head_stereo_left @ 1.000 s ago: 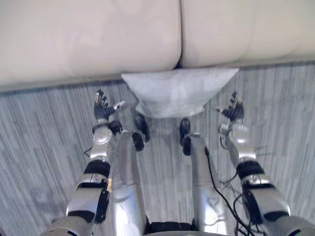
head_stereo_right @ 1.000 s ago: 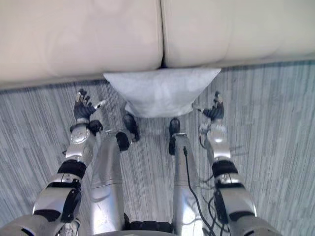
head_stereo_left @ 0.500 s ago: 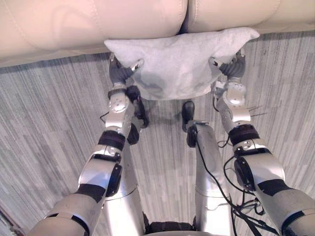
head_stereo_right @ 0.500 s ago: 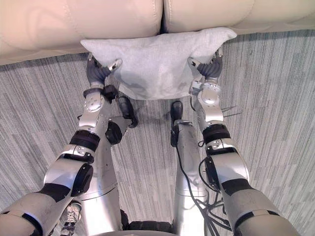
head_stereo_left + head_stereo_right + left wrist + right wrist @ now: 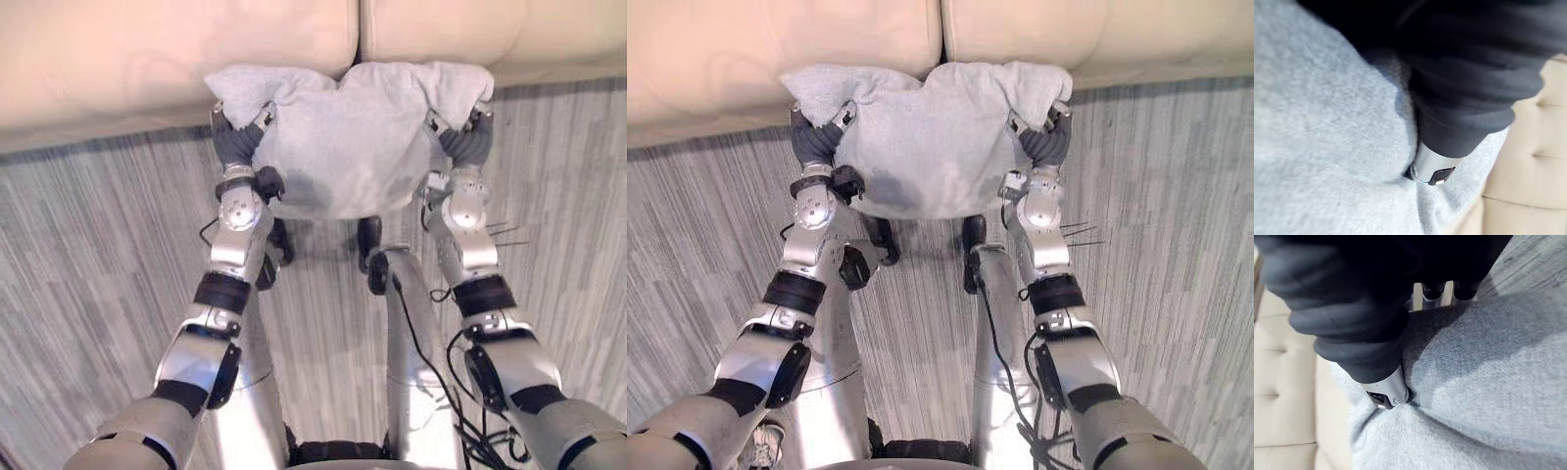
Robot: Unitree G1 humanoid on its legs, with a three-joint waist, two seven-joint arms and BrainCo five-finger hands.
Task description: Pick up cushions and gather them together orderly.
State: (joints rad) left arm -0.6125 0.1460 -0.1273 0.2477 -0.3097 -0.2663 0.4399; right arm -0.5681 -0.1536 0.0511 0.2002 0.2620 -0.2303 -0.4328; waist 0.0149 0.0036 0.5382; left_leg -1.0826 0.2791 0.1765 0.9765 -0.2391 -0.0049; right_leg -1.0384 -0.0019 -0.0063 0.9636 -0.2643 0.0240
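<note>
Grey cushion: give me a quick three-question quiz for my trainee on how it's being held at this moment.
1. True or false: the grey cushion lies untouched on the floor.
2. What colour is the sofa directly behind the cushion? A) cream B) black C) red
3. Fill in: the left robot hand grips the cushion's left edge, and the right robot hand grips its ____ edge.
Key: 1 false, a robot hand grips it at each side. 2 A. 3 right.
</note>
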